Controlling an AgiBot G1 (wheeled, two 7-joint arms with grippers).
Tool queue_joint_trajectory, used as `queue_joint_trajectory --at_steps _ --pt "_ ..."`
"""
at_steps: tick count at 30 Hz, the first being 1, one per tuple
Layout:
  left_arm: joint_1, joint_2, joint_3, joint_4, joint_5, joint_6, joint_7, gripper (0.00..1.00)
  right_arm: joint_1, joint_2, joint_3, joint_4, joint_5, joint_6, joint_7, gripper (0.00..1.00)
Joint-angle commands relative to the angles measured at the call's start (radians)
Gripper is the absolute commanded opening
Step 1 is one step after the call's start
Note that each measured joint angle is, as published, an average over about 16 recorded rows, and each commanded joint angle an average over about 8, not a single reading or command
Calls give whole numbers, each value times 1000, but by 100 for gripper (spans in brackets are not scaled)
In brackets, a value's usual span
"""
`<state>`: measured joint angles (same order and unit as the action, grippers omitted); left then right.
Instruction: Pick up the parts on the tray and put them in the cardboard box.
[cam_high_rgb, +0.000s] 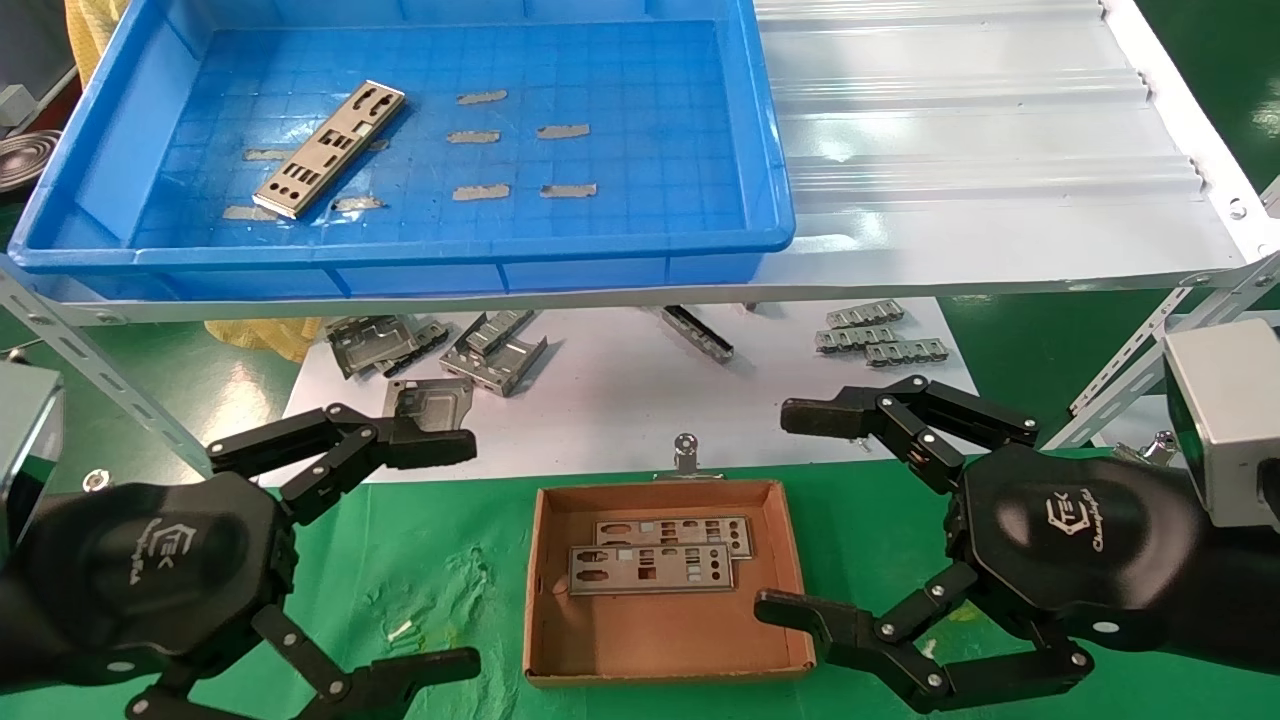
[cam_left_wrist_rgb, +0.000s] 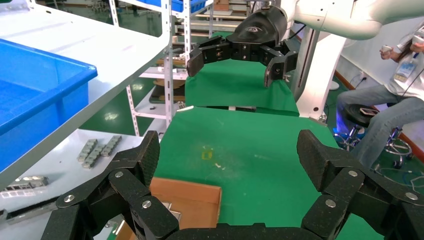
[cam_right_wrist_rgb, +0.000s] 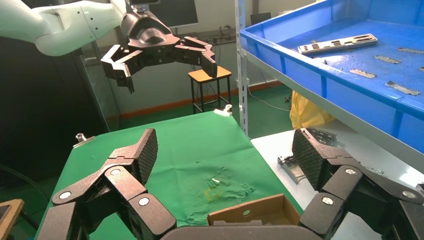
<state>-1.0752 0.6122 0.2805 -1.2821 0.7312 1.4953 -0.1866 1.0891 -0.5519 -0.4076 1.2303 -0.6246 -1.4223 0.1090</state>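
Note:
One part (cam_high_rgb: 330, 148), a long punched silver plate, lies slantwise at the left of the blue tray (cam_high_rgb: 400, 250) on the upper shelf; it also shows as the part (cam_right_wrist_rgb: 337, 44) in the right wrist view. Two more parts (cam_high_rgb: 672, 534) (cam_high_rgb: 650, 570) lie overlapped in the cardboard box (cam_high_rgb: 650, 630) on the green cloth. My left gripper (cam_high_rgb: 470, 555) hovers left of the box, open and empty. My right gripper (cam_high_rgb: 775, 510) hovers right of the box, open and empty. Each wrist view shows its own gripper (cam_left_wrist_rgb: 230, 150) (cam_right_wrist_rgb: 225, 150) spread wide, with the box corner (cam_left_wrist_rgb: 190, 192) (cam_right_wrist_rgb: 245, 212) in view.
Bent grey brackets (cam_high_rgb: 495, 350) and small ridged strips (cam_high_rgb: 880, 340) lie on the white board under the shelf. The white ribbed shelf (cam_high_rgb: 980, 120) extends right of the tray. Its slotted legs (cam_high_rgb: 80, 360) flank the workspace. A person (cam_left_wrist_rgb: 395, 100) sits beyond the table.

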Motion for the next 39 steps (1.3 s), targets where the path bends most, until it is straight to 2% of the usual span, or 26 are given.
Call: queue_joint_trajectory --at_steps 1,8,16,39 --pt "0 0 0 0 0 0 0 100 0 0 0 0 0 0 0 100" --pt "0 0 0 0 0 0 0 100 0 0 0 0 0 0 0 100" --pt "0 0 0 0 0 0 0 100 0 0 0 0 0 0 0 1" --pt "0 0 0 0 0 0 0 100 0 0 0 0 0 0 0 0"
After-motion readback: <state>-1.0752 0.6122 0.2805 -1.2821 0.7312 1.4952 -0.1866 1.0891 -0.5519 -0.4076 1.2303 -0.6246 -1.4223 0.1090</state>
